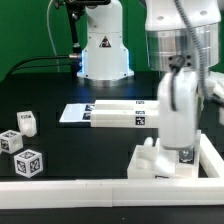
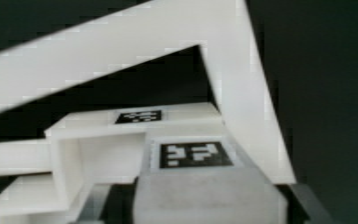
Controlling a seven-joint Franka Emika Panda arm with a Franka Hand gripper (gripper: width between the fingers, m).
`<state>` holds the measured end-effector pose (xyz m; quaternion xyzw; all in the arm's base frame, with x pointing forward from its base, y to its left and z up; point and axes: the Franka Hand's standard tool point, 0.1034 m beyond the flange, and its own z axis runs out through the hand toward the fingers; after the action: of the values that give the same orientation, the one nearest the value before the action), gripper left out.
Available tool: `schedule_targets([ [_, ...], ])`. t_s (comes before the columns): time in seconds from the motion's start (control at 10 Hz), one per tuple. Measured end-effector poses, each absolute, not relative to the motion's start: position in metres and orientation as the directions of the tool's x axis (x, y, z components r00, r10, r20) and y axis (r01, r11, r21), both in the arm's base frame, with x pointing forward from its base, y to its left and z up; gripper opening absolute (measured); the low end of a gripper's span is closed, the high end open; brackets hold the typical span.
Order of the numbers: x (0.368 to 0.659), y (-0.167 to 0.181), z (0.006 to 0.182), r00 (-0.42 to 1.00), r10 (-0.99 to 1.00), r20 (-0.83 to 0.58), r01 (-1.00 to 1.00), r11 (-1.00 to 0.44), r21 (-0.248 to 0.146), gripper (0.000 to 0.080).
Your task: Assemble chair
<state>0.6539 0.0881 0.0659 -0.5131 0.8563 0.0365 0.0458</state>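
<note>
Scene: black worktop edged by a long white rail; loose white chair parts lie on it, each bearing black-and-white tags.
Pegged block: sits inside the rail's corner, close against it. The wrist view shows 2 tags on its upper faces.
Jaws: stand over the block in the rail's corner, 1 finger at each side. Both appear to press its flanks, so the block reads as gripped, though it is not yet lifted off the worktop.
Flat slabs: lie together, well apart from the rail's corner, toward the exterior view's left of it.
3 small cubes: loose and separate, near the rail's front run, far from its corner.
Done: no 2 parts are visibly joined; no seat, leg or back is mounted.
Left: by this evidence, nearly the whole assembly, since block, slabs and cubes must all be fitted together.
</note>
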Motion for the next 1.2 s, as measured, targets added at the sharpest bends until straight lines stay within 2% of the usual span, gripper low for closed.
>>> schedule_targets([
  [0.3,0.654,0.091,0.067,-0.466,-0.879,-0.100,-0.884,0.468,0.006,0.0284],
  [0.4,0.653,0.091,0.067,-0.462,-0.881,-0.100,-0.886,0.464,0.006,0.0337],
  [0.5,0.653,0.091,0.066,-0.462,-0.881,-0.100,-0.886,0.464,0.006,0.0473],
  [0.6,0.653,0.091,0.066,-0.462,-0.881,-0.100,-0.886,0.464,0.006,0.0473],
  [0.7,0.653,0.091,0.067,-0.450,-0.888,-0.099,-0.892,0.452,0.004,0.0609],
  [0.8,0.653,0.092,0.073,-0.421,-0.901,-0.106,-0.906,0.423,-0.002,0.0638],
  [1.0,0.652,0.080,0.093,-0.372,-0.920,-0.121,-0.926,0.377,-0.021,0.0647],
  [1.2,0.651,0.080,0.089,-0.377,-0.919,-0.116,-0.924,0.381,-0.017,0.0649],
])
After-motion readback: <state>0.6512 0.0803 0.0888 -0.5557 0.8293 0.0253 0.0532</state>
